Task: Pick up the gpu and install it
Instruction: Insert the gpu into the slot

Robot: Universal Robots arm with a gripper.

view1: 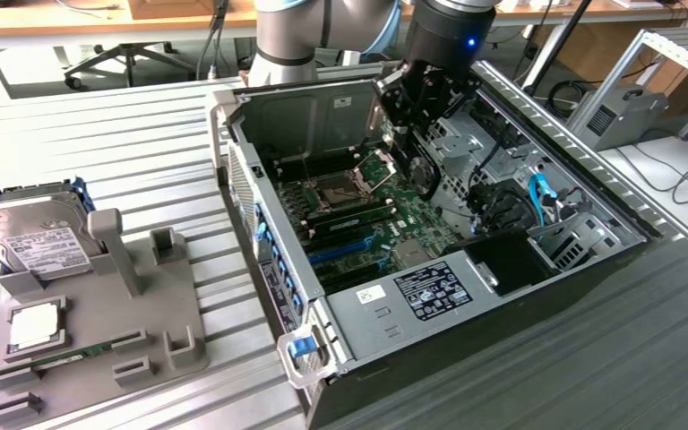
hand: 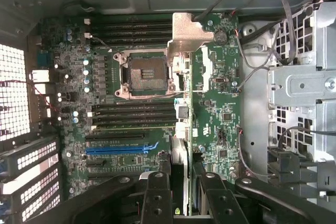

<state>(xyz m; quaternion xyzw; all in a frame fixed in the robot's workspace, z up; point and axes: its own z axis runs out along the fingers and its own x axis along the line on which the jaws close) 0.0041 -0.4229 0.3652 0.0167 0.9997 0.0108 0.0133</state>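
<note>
**A:** Where is the card right now?

**B:** It's in my gripper (view1: 418,143). My fingers (hand: 157,198) are clamped on the gpu (view1: 416,175), one on each face. It hangs edge-on over the far half of the open case (view1: 308,121), above the motherboard (hand: 215,103) and apart from it. From the wrist I see its silver bracket (hand: 186,32) at the end away from my fingers.

**A:** And the slot?

**B:** The blue expansion slot (hand: 122,149) lies nearer, to the exterior view's left of the card, past the CPU socket (hand: 144,74).

**A:** What makes this step go well?

**B:** As I judge it, I should keep the card upright and its lower edge parallel to the slot. I'd stay wide of the blue cable (view1: 540,195) on the right. A thin board seated on a tilt could flex or miss, so any push should be straight down.
</note>
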